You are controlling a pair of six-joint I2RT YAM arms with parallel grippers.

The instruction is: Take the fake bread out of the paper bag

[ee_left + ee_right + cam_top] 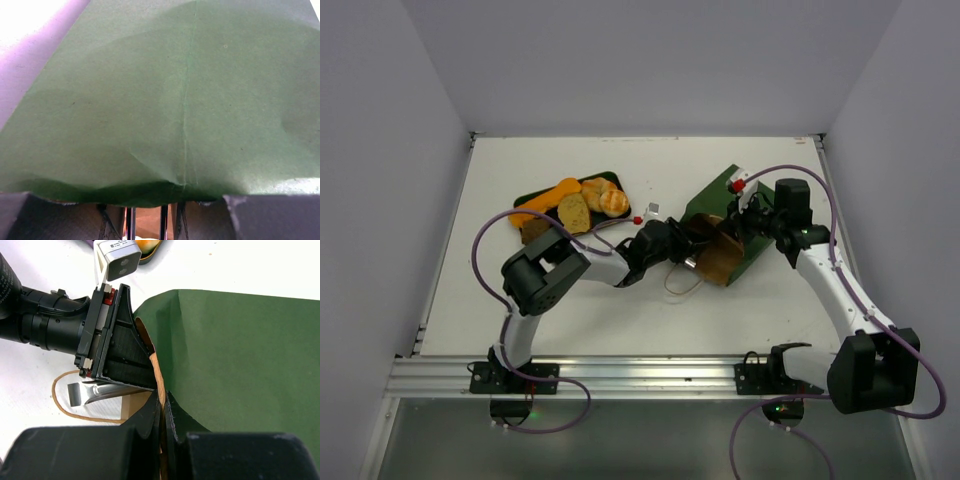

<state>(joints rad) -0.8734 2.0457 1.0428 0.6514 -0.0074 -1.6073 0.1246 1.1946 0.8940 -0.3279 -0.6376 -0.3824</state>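
The paper bag lies on its side right of centre, dark green outside, its brown-lined mouth facing left. My left gripper reaches into that mouth. Its fingertips are hidden by the bag's green wall, which fills most of the left wrist view, but the gap between its fingers shows at the bottom edge. From the right wrist I see the left gripper's black housing at the mouth. My right gripper is shut on the bag's upper rim. Fake bread lies on a tray: an orange loaf, a tan slice, rolls and a dark chunk.
The dark green flat tray holding the bread sits left of the bag. A twine handle loops onto the white table in front of the bag's mouth. White walls close in the table on three sides.
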